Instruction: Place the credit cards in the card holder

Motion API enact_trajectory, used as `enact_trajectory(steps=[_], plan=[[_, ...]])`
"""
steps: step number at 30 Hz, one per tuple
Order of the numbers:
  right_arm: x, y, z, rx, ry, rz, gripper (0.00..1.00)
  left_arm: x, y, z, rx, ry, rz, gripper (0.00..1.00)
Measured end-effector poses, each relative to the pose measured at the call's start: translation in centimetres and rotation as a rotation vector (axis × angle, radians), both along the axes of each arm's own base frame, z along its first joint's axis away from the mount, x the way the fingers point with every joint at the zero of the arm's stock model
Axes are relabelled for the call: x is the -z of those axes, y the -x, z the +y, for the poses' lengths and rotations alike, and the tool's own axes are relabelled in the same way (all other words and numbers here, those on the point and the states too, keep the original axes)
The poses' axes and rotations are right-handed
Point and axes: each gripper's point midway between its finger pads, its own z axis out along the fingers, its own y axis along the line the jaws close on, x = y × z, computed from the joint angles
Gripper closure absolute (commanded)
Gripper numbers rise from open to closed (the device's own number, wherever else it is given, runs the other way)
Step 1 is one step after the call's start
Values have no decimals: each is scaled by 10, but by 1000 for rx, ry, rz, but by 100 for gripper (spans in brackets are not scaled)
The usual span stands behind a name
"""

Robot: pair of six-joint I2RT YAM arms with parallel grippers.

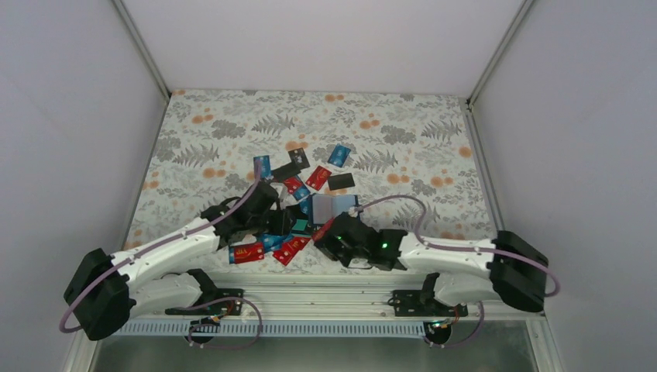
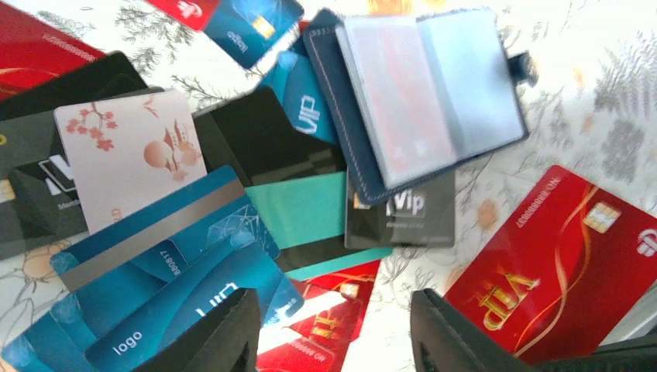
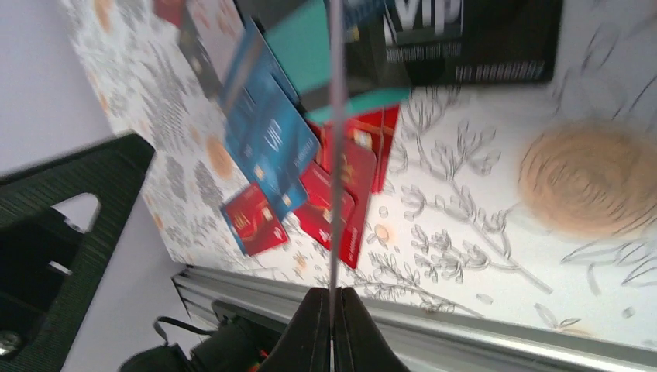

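Note:
The card holder (image 2: 434, 93) lies open on the floral table, a navy cover with pale clear sleeves, also seen from above as the card holder (image 1: 335, 207). Credit cards surround it: a red VIP card (image 2: 565, 263), blue cards (image 2: 155, 256), a white blossom card (image 2: 132, 155), a black VIP card (image 2: 411, 217). My left gripper (image 2: 333, 341) hovers open over this pile, nothing between its fingers. My right gripper (image 3: 333, 310) is shut on one thin card (image 3: 334, 155), seen edge-on, held upright above the table just near the holder. Its colour is red.
More cards lie farther back: a blue one (image 1: 338, 155), a black one (image 1: 341, 181), a red one (image 1: 318, 177). A red card (image 1: 248, 253) sits near the front metal rail (image 1: 325, 288). White walls enclose the table. Both arms meet over the pile.

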Motion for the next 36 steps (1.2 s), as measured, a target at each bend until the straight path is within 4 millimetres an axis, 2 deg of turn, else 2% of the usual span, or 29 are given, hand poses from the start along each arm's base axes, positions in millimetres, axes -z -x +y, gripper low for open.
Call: enact_trajectory(steps=[3,5,8,10,14,16,19,22,24,27,31,33,36], plan=[[-19,-18,-20,12,-2,-82,96,-15,-7,2,-18,5,-46,4],[-35,-34,-33,18,-7,-158,96,-28,-13,2,-28,9,-83,0],[-57,-60,-56,-1,10,-294,96,-48,-24,0,-46,22,-135,0],[-70,-78,-68,-33,34,-380,96,-62,-33,-2,-48,37,-164,4],[-98,-112,-82,-140,62,-531,96,-90,-53,-8,-41,98,-213,17],[-108,-123,-85,-210,59,-591,96,-108,-65,-11,-27,155,-243,19],[-113,-136,-90,-317,45,-658,96,-130,-80,-15,6,238,-279,26],[-106,-139,-95,-402,20,-678,96,-138,-89,-24,49,281,-287,36],[-97,-139,-97,-452,9,-674,96,-135,-93,-34,87,294,-271,48],[-82,-136,-97,-500,-1,-652,96,-118,-100,-46,118,289,-220,56],[-56,-118,-99,-540,-24,-601,96,-69,-103,-58,153,236,-107,72],[-37,-106,-100,-558,-44,-546,96,-48,-99,-66,176,211,-55,78],[-22,-98,-101,-569,-58,-502,96,-26,-91,-75,204,186,0,87]])
